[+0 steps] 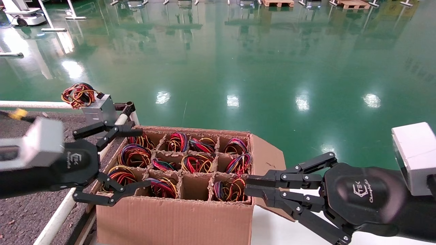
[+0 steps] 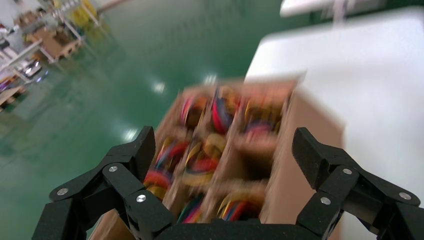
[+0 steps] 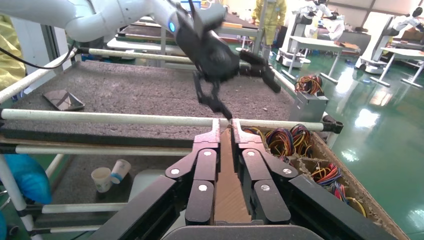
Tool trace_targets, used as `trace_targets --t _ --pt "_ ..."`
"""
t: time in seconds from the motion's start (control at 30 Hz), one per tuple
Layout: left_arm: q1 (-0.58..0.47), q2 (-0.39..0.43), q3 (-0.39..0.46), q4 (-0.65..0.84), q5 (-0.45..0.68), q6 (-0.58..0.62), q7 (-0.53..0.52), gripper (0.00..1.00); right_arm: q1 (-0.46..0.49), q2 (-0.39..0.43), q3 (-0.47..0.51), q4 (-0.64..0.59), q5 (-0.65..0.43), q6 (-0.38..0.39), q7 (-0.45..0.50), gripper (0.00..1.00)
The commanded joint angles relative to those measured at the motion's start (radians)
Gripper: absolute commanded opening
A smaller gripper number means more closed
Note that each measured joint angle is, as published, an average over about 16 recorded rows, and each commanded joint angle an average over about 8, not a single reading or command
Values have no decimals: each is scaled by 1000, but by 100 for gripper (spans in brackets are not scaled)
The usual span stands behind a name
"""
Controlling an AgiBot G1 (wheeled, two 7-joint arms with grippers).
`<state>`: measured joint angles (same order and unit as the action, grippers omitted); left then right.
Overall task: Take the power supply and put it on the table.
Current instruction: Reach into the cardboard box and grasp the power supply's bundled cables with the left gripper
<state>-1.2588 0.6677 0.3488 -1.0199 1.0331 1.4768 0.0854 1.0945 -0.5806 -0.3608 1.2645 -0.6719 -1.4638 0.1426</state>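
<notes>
hovering over the carton's (image 1: pixel 177 217) left cells, left gripper (image 1: pixel 112 163) has fingers spread wide, empty. power supply (image 1: pixel 98 109) sits on the table (image 1: pixel 20 211) corner just beyond it, wires up. right gripper (image 1: pixel 250 188) pinched on carton wall, right side.

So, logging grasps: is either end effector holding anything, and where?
Left end effector: open, empty. Right end effector pinches the brown cardboard box wall.
</notes>
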Motion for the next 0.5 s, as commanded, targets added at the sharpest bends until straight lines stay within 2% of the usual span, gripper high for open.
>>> trace_targets --t 0.03,0.27,0.47,0.5 --pt "-32 14 16 57 58 12 76 100 0 0 0 0 0 0 0 0" --pt "-125 75 64 256 173 50 293 100 0 0 0 0 0 0 0 0" --pt "-172 131 86 410 224 35 420 100 0 0 0 0 0 0 0 0" --pt "-179 140 88 433 229 31 431 100 0 0 0 0 0 0 0 11"
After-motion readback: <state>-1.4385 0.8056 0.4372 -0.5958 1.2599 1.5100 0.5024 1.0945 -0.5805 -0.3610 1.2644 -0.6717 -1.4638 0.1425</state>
